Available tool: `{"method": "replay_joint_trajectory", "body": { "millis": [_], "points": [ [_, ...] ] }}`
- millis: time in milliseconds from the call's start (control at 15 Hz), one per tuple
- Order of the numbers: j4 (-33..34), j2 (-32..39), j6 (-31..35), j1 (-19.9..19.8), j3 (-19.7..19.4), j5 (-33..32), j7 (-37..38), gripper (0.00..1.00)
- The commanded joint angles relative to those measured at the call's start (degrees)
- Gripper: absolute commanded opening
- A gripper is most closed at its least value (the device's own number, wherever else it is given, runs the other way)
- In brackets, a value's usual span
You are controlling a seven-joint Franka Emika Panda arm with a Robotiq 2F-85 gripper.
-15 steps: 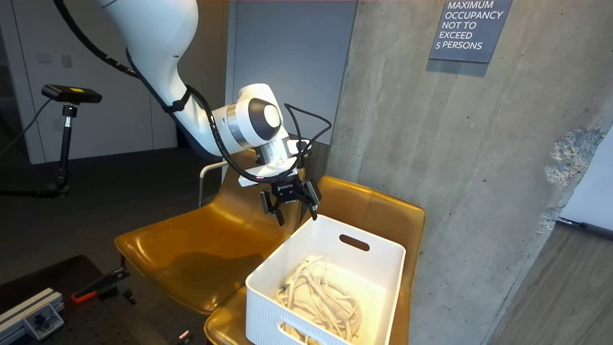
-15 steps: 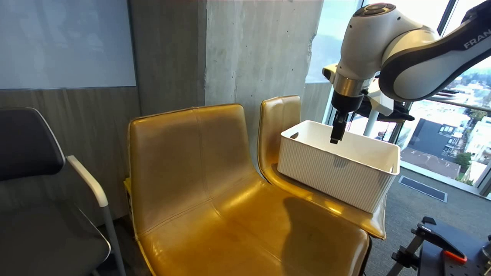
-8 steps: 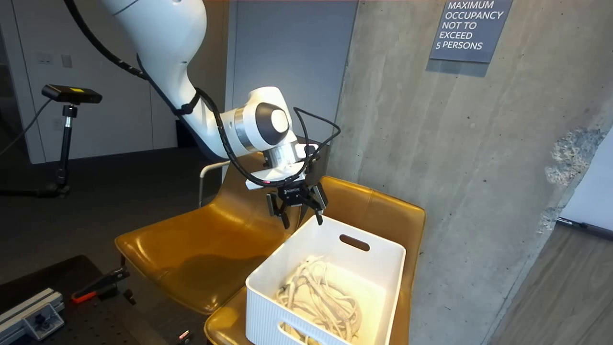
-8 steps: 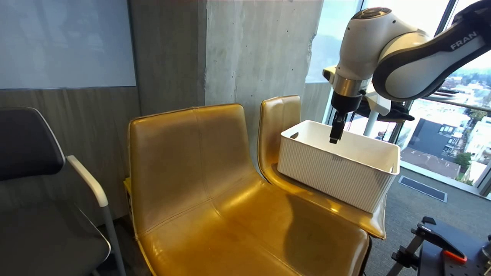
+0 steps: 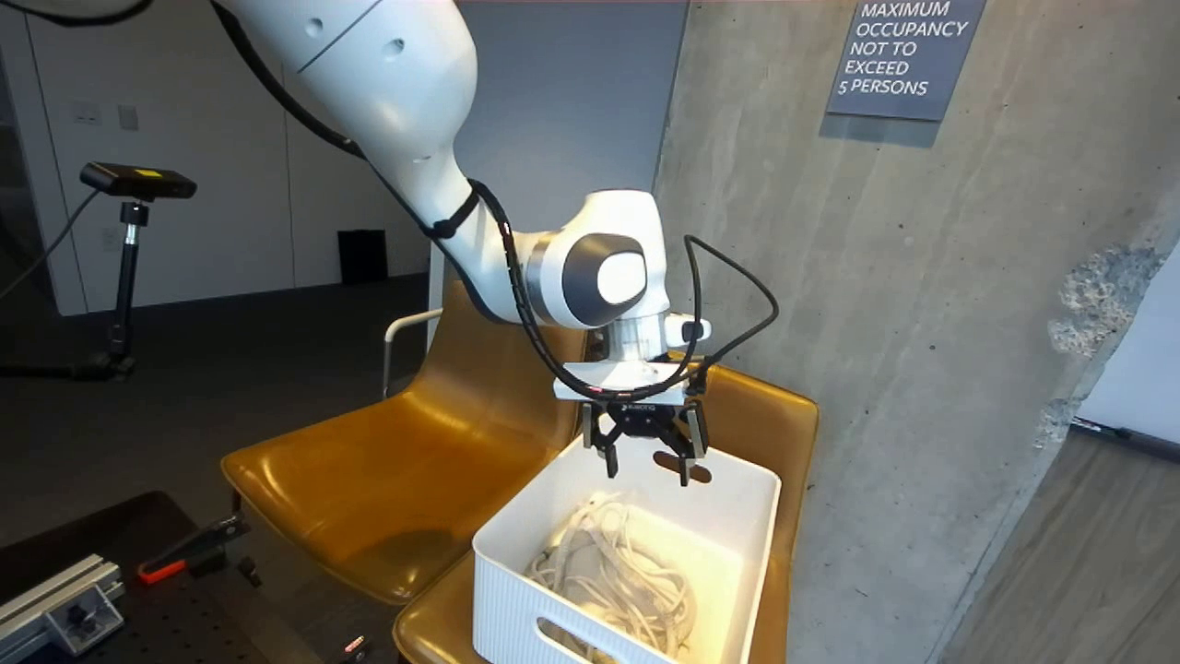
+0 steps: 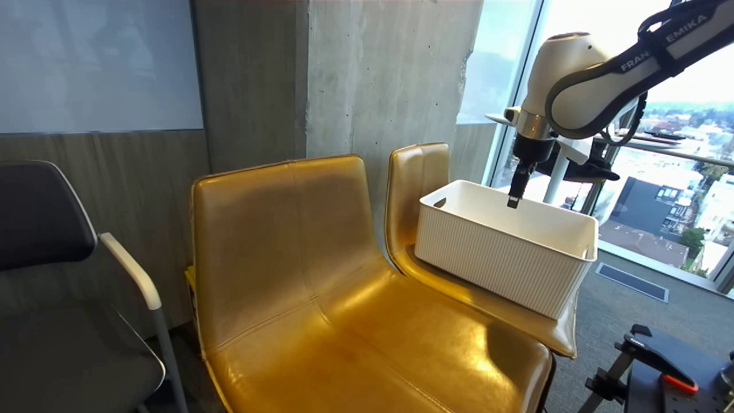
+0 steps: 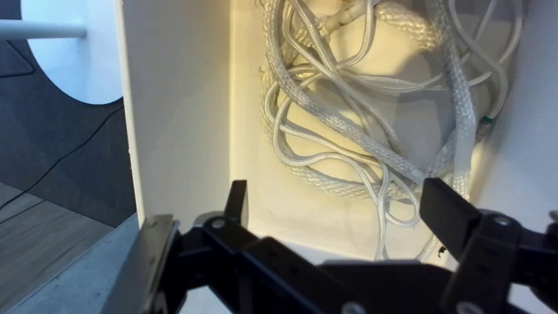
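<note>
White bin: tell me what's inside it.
Inside the white bin lies a loose tangle of white cords, some thick and braided, some thin. Anything beneath the overlapping cords is covered and can't be seen.

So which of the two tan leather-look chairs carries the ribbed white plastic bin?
The tan leather-look chair nearer the window: only it bears the ribbed white plastic bin, below the open black gripper.

This looks like an office room: a sign [image 5: 908, 60] limiting occupancy to five persons hangs on a concrete wall [image 5: 876, 277], higher than the end effector [image 5: 648, 475]; tan leather-look chairs [image 6: 344, 321] stand below and beside it; behind it, in an exterior view, tall windows [image 6: 702, 86] overlook city buildings [image 6: 645, 209].
</note>
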Motion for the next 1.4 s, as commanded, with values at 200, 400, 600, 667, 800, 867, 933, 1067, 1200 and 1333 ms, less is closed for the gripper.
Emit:
{"method": "replay_joint_trajectory", "body": {
  "millis": [200,400,600,667,800,867,933,1067,1200,1333],
  "points": [
    [7.1,10.5,0.2,-1.0,-1.9,0.9,-1.7,1.00],
    [9.0,14.6,0.3,-1.5,-3.3,0.0,-2.4,1.00],
    [10.6,18.6,0.5,-2.0,-3.4,0.2,-3.3,1.00],
    [11.4,19.9,0.5,-2.3,-3.3,0.3,-3.6,1.00],
    [13.0,22.7,0.7,-2.7,-3.5,0.4,-3.9,1.00],
    [13.8,23.9,0.8,-2.8,-3.7,0.3,-3.9,1.00],
    [14.7,25.3,1.0,-3.1,-3.9,0.2,-4.0,1.00],
    [16.4,27.4,0.6,-3.6,-4.0,0.4,-4.4,1.00],
    [17.5,29.1,0.5,-3.8,-3.8,0.5,-4.6,0.95],
    [18.5,29.8,0.1,-3.8,-3.8,1.0,-4.1,0.71]
  ]
}}
